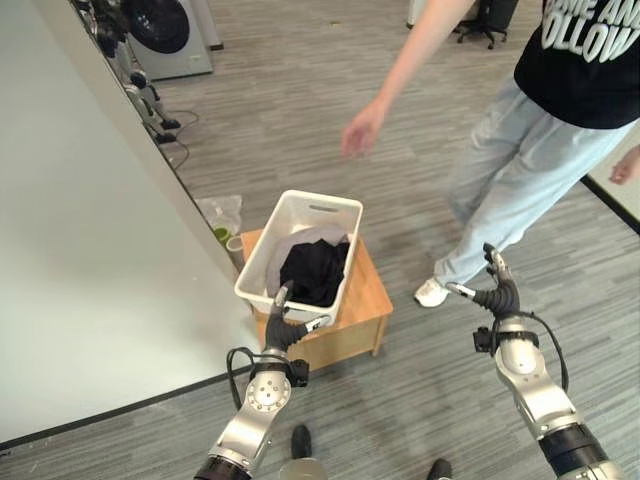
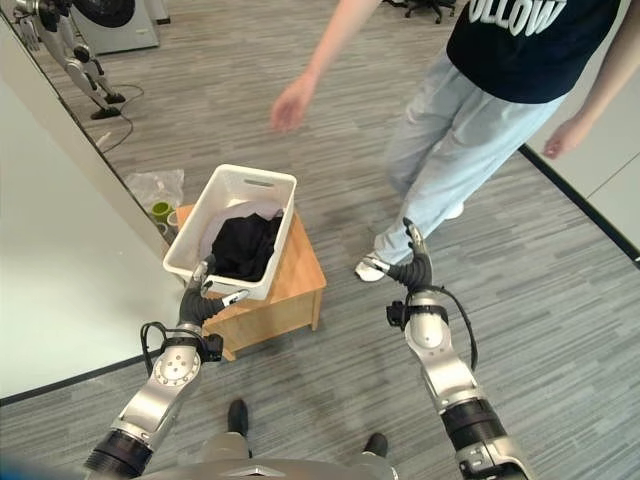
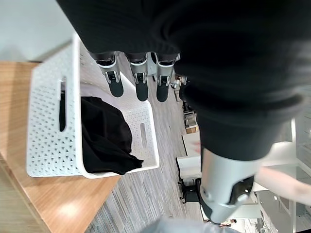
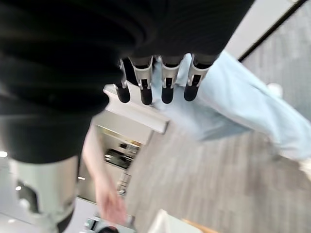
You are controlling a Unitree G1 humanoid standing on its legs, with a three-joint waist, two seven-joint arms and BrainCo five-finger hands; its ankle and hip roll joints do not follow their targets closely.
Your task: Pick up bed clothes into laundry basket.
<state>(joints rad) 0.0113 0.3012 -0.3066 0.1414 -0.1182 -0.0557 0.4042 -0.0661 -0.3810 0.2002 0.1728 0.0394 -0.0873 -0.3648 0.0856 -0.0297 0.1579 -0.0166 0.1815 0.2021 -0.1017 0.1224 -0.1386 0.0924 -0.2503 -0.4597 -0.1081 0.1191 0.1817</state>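
Far left you've got a pale wall, nothing of the task's clothing visible on it. Just off its edge, a clear bag with a green cup (image 1: 222, 234) on the floor. Your left hand (image 1: 283, 325) sits just in front of the near rim of the white laundry basket (image 1: 322, 207), fingers (image 3: 141, 82) straight and relaxed, thumb apart, holding nothing; can't tell if it's touching the rim. Basket stands on a low wooden table (image 1: 362, 305). Clothes are already in it: a black garment (image 1: 315, 272) on top of a grey one (image 1: 300, 243), both below the rim. Further right, a person (image 1: 560, 110) in a black shirt and light trousers stands on the grey plank floor (image 1: 400, 400), one arm stretched out above the basket area. Your right hand (image 1: 497, 288) is up in the air near the person's white shoe (image 1: 431, 292), well apart from the basket, fingers extended, empty.
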